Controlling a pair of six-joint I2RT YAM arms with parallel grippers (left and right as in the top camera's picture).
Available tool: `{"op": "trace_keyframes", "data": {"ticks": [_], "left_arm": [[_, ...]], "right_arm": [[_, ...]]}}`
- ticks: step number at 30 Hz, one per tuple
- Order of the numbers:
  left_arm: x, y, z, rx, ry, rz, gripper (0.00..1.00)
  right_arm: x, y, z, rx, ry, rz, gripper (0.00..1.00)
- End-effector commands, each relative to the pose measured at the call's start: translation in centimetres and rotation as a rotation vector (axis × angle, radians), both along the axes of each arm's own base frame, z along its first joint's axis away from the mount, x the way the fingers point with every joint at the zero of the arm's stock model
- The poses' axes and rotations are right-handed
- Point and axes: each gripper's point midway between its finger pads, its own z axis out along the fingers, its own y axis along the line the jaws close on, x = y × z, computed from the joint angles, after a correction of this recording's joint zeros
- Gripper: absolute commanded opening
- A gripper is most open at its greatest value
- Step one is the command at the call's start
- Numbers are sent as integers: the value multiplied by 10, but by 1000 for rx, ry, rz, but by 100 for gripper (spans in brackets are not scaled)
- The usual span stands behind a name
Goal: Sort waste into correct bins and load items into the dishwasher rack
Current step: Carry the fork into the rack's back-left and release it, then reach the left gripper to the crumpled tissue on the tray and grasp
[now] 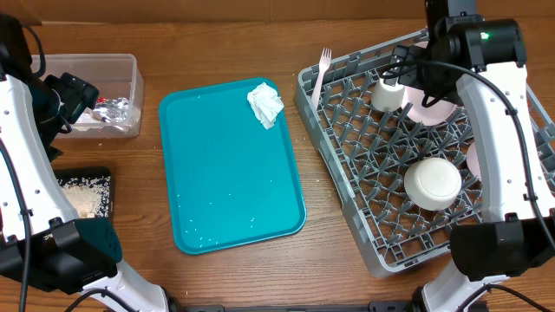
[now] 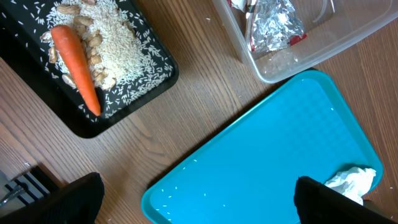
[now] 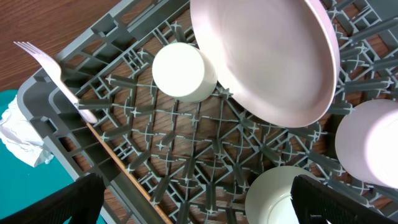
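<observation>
A crumpled white napkin (image 1: 265,104) (image 2: 351,180) lies at the far corner of the teal tray (image 1: 230,165). The clear tub (image 1: 95,91) holds a foil wrapper (image 2: 273,25). On the black tray (image 1: 82,195) lie a carrot (image 2: 76,65), rice and peanuts. In the grey rack (image 1: 347,165) stand a cup (image 3: 180,71), a plate (image 3: 264,59) and two bowls (image 3: 280,193) (image 3: 370,143). A fork (image 3: 53,68) and a chopstick (image 3: 118,162) lean along the rack's left side. My left gripper (image 2: 199,208) hangs open above the teal tray's edge. My right gripper (image 3: 199,208) hangs open over the rack, holding nothing.
The teal tray fills the middle of the wooden table and carries scattered rice grains (image 1: 204,227). The rack sits at an angle at the right, and my right arm (image 1: 499,121) crosses above it. The clear tub and black tray stand along the left edge beside my left arm (image 1: 26,173).
</observation>
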Motion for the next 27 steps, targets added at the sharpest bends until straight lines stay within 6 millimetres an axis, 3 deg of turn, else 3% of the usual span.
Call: {"op": "trace_keyframes", "data": {"ticks": [1,18,24,27], "left_arm": [[0,0,3,17,0,-19,100],[0,0,3,17,0,-19,100],[4,-11,3,-45,-27,-7,100],[14,-39,6,-187,-89,-105,100]], "right_arm": [[-1,-1,14,10,-41,-6,100],[-1,-1,14,10,-40,-6,100],[-1,-1,14,10,-40,-6,100],[-1,-1,14,10,-41,-6,100]]}}
